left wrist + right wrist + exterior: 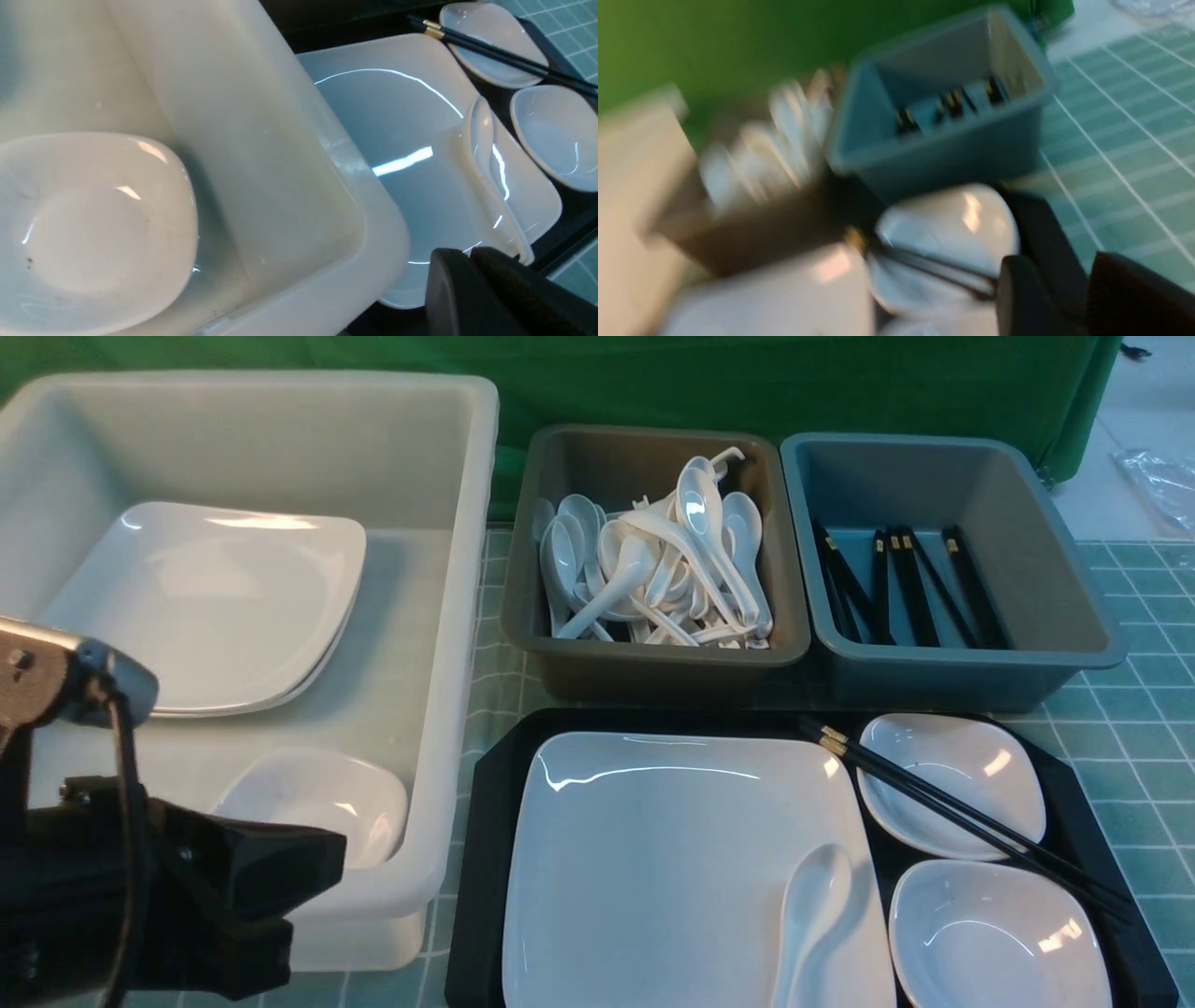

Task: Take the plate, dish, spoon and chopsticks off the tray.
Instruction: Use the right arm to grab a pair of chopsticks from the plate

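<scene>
Green backdrop (747, 383), checked tablecloth (1141, 714), perhaps pale floor (1144, 415).

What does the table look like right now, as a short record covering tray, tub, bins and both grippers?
tray: plate, spoon, chopsticks, far small dish, near small dish
spoon: lying on the plate
chopsticks: lying across the far small dish
white tub: stacked plates and a lone dish
spoon bin: many white spoons
chopstick bin: several black chopsticks
left gripper: shut, holding nothing
right gripper: open, nothing between the jaws; view blurred
</scene>
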You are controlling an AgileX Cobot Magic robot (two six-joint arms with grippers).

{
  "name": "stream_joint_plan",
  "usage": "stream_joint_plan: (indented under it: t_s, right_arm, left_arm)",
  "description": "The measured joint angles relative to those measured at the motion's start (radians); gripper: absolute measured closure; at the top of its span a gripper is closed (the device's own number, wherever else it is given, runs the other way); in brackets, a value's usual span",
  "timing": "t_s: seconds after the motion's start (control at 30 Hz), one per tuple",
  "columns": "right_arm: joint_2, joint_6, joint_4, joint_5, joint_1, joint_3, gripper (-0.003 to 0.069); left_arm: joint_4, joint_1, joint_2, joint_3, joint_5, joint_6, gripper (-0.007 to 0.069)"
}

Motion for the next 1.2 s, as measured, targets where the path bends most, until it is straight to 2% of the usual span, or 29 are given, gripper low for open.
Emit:
stream_joint_plan:
  t_s: [0.07,0.17,0.23,0.27,0.3,0.33,0.47,0.63,0.73,0.83,1.07,1.2]
  right_arm:
    - [0.001,0.037,0.002,-0.025,0.001,-0.001,0.0446]
    - [0.042,0.054,0.004,0.085,0.019,-0.054,0.0501]
    - [0.163,-0.058,0.005,0.244,0.079,-0.196,0.0538]
    - [0.205,-0.085,0.005,0.267,0.091,-0.223,0.0541]
    - [0.283,-0.180,0.003,0.340,0.129,-0.308,0.0544]
    - [0.402,-0.282,-0.002,0.420,0.167,-0.397,0.0545]
    - [0.838,-0.494,-0.081,0.734,0.267,-0.723,0.0545]
    - [1.182,-0.667,-0.080,0.829,0.271,-0.899,0.0539]
    - [1.310,-0.750,-0.069,0.836,0.262,-0.967,0.0503]
    - [1.406,-0.820,-0.047,0.837,0.234,-1.029,0.0436]
    - [1.618,-1.080,0.165,0.848,0.116,-1.136,0.0290]
    - [1.727,-1.121,0.191,0.839,0.072,-1.182,0.0225]
  left_arm:
    - [-0.032,0.000,0.011,0.000,-0.009,0.055,0.0607]
    - [-0.123,-0.015,0.022,0.000,-0.024,0.174,0.0607]
    - [-0.192,-0.068,0.056,-0.019,-0.018,0.289,0.0607]
    - [-0.194,-0.079,0.063,-0.024,-0.013,0.302,0.0607]
    - [-0.194,-0.114,0.087,-0.045,-0.001,0.317,0.0607]
    - [-0.178,-0.155,0.117,-0.074,0.017,0.314,0.0607]
    - [-0.128,-0.259,0.155,-0.186,0.063,0.295,0.0607]
    - [-0.120,-0.280,0.114,-0.233,0.072,0.292,0.0607]
    - [-0.104,-0.280,0.090,-0.233,0.099,0.292,0.0607]
    - [-0.097,-0.280,0.070,-0.233,0.128,0.292,0.0607]
    - [-0.062,-0.280,0.022,-0.232,0.162,0.292,0.0607]
    - [-0.032,-0.280,0.015,-0.232,0.164,0.290,0.0607]
